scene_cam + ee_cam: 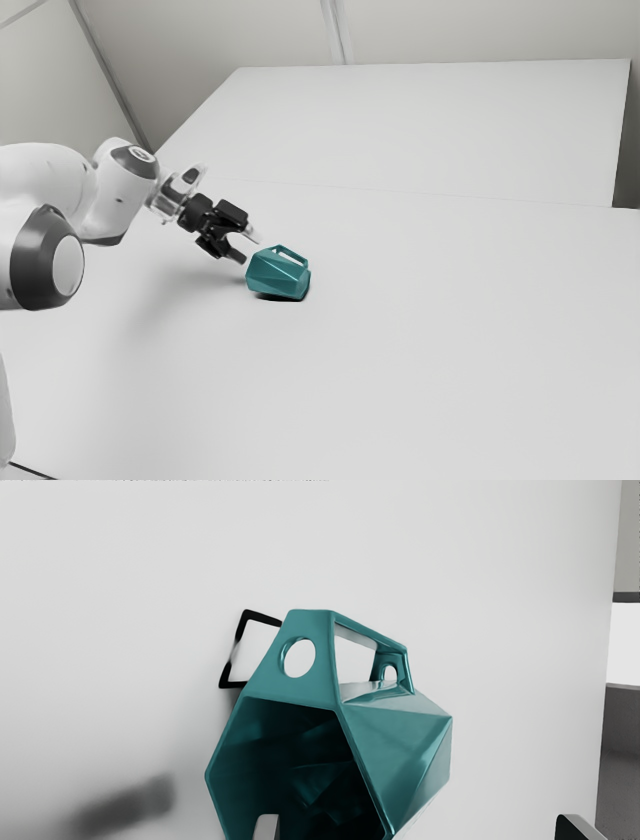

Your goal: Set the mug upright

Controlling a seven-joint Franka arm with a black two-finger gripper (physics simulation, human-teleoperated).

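Note:
Near the middle of the exterior view, my gripper (251, 248) hangs tilted just beside the teal mug (278, 274), on the exterior view's left of it. The faceted mug lies on its side, with its handle upward. In the wrist view the mug (395, 745) turns its dark open mouth toward my hand, and a round hole shows in its handle. My gripper (417, 827) is open, its fingertips wide apart; one overlaps the mug's mouth and the other stands beyond the mug's outer side. Whether either finger touches the mug, I cannot tell.
The mug lies on a broad white table (430, 360). A raised-looking white surface (420, 125) stretches behind it toward the pale walls. In the wrist view the table's edge runs beyond the mug, with grey surfaces past it. A blurred shadow falls beside the mug.

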